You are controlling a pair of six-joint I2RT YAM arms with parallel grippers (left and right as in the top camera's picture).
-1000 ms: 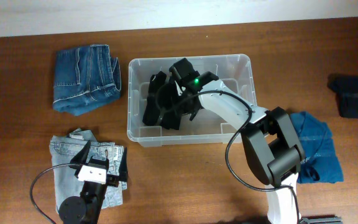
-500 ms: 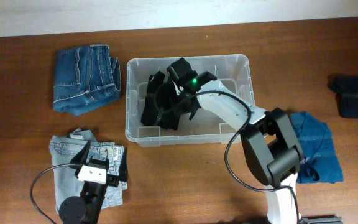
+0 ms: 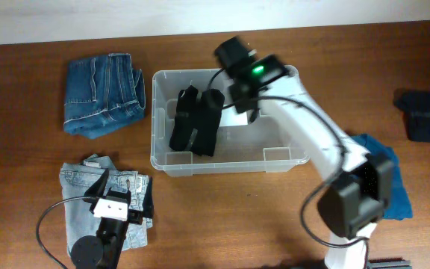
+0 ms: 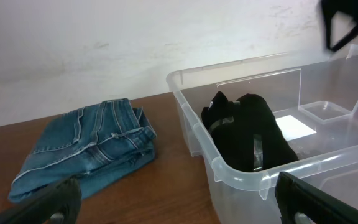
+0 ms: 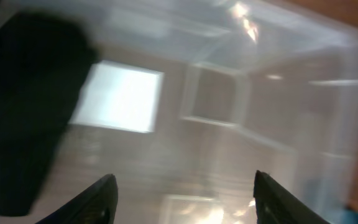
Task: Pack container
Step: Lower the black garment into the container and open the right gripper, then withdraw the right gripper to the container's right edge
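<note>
The container [image 3: 230,166] is a clear plastic bin at the middle of the table. A black folded garment [image 3: 196,123] lies in its left half, and a white label [image 3: 237,118] shows on its base. My right gripper [image 3: 243,97] hovers above the bin's back middle, open, with nothing between its fingers. In the right wrist view the open right gripper [image 5: 185,193] looks down on the label [image 5: 120,96], with the black garment [image 5: 23,106] to the left. My left gripper [image 3: 118,198] rests open over pale jeans at the front left. Its camera faces the bin [image 4: 229,168].
Folded dark blue jeans [image 3: 103,93] lie left of the bin. Pale grey jeans [image 3: 80,187] sit under the left arm. A blue garment [image 3: 383,175] lies by the right arm's base, and a navy one [image 3: 424,116] at the far right.
My right gripper has opened and let go of the black garment, then risen and moved back and to the right. The garment now lies in the bin. The left arm has not moved.
</note>
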